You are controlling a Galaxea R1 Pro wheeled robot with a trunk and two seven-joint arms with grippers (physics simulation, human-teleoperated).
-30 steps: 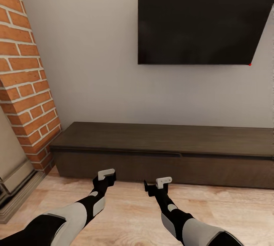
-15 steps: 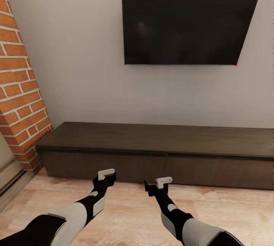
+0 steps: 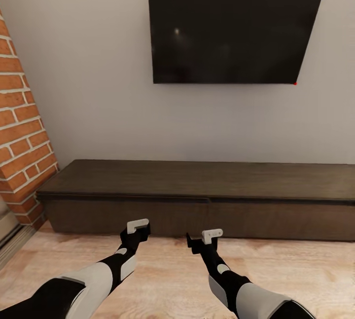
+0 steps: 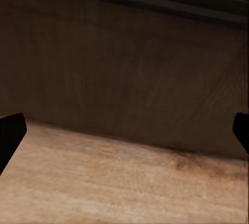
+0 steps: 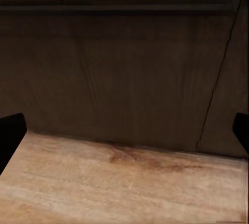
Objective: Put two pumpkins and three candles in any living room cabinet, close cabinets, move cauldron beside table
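From the head view, the long low dark-brown wooden cabinet (image 3: 197,200) stands shut against the wall under a black wall-mounted screen (image 3: 231,28), red brick pillar (image 3: 19,136) alongside. Left gripper (image 3: 139,229) and right gripper (image 3: 209,238) hover empty just before it.

In both wrist views the jaws stand wide; driving closer risks bumping the drawer fronts.

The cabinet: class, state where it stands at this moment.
In the head view the cabinet runs along the wall under the television, on the floor just ahead of both grippers, its left end by the brick column.
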